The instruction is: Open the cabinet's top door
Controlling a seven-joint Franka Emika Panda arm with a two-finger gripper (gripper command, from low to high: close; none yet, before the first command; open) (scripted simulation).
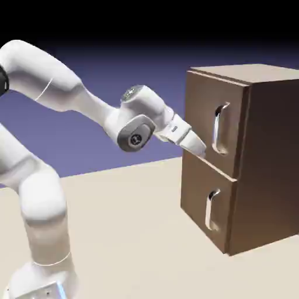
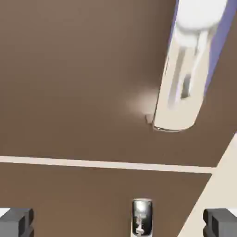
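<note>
On the table [image 1: 128,222], brown cabinet [image 1: 266,169], top door [image 1: 201,117] shut

A: Where does the exterior view stand?

B: Off to the side and a little above, looking across the desk [image 1: 134,210] at the arm [image 1: 70,99] on the left and the cabinet [image 1: 263,157] on the right.

A: And the hand view?

B: It looks along the tool [image 2: 118,222], very near the cabinet's front, so brown wood fills the frame.

A: What do they share?

B: The top door [image 1: 201,111] with its handle [image 1: 220,128], and the lower handle [image 1: 211,209].
</note>
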